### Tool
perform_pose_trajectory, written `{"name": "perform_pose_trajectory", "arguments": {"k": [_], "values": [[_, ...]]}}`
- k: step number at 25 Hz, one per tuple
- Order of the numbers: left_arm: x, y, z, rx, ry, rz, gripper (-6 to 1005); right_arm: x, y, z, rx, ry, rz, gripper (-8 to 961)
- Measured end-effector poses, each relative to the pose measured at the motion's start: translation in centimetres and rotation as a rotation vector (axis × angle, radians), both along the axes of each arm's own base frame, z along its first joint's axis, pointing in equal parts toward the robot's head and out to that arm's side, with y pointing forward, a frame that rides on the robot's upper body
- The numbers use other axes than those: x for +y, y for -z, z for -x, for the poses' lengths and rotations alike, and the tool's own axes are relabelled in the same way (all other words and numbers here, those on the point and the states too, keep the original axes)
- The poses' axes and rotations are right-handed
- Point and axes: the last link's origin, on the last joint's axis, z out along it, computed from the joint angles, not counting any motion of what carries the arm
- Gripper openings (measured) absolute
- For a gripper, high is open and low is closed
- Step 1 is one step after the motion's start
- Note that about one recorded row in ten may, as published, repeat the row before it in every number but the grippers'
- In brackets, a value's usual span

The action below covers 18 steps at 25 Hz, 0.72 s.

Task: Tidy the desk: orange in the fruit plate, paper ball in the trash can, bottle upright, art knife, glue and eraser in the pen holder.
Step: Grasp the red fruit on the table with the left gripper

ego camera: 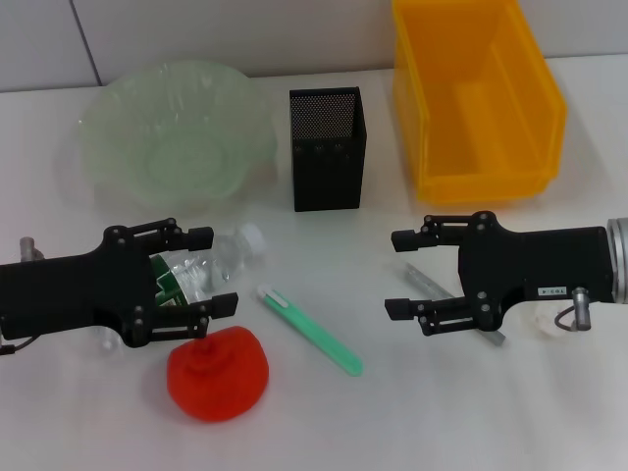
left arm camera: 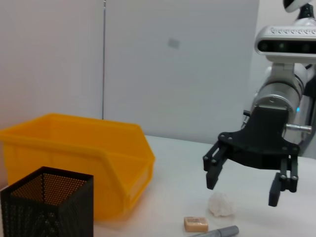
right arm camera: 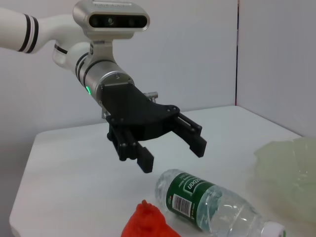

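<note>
Head view: nothing has been put away yet. The bottle [ego camera: 211,270] lies flat beneath the spread left tool [ego camera: 201,270], the orange [ego camera: 218,373] beside it on the worktop [ego camera: 314,432]; the right tool [ego camera: 402,273] hangs spread too. Fruit plate [ego camera: 108,118], pen holder [ego camera: 328,147] and trash can [ego camera: 478,98] are seen empty.

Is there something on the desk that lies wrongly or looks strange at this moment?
Yes. The bottle lies on its side under the open left gripper, not upright. The orange sits on the table beside it, outside the fruit plate. The eraser and paper ball lie loose below the open right gripper.
</note>
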Motion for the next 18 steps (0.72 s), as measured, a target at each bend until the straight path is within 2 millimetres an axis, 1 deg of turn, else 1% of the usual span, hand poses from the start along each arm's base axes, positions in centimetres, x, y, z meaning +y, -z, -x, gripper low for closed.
{"name": "perform_pose_trajectory", "arguments": {"k": [18], "values": [[-0.59,-0.12,0.09,0.006,0.044,0.001,801,0.2,0.41,0.47,0.028,-0.003,0.016,775]]}}
